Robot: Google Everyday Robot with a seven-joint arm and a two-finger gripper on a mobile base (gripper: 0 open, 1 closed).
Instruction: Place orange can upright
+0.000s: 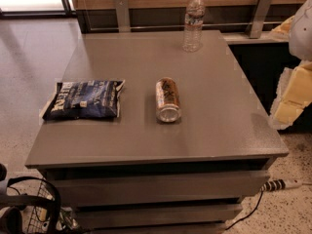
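Gripper (292,94) sits off the table's (234,130) right edge; open or closed, I cannot tell. Well to its left the can (168,100) lies on its side mid-table, long axis running near-to-far, silver end toward the camera. A bag (83,100) lies further left; a bottle (193,21) stands behind.

You've got a white, rounded arm shell (303,28) at far right edge. Tool (291,99) just below it: blocky pale-yellow segs w/ whitish edges.
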